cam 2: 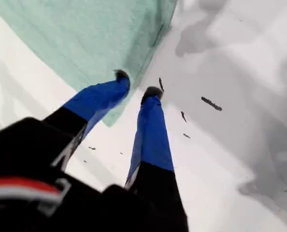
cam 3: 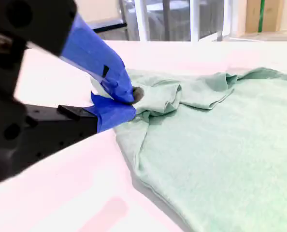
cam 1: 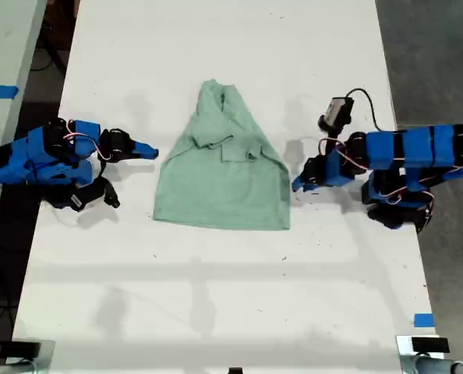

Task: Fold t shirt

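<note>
Mint t shirt (cam 1: pixel 224 175) flat (sleeves folded in), white table (cam 1: pixel 239 304) bare around.

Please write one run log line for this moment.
t shirt: flat, sleeves folded in | my first gripper: open, at its edge | my second gripper: shut, beside it

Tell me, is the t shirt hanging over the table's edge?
No, in the exterior view the t shirt lies wholly on the white table.

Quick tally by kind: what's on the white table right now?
T-shirt, pale mint green: 1
Blue robot arms, at the exterior view's left and right: 2
Total: 3
</note>
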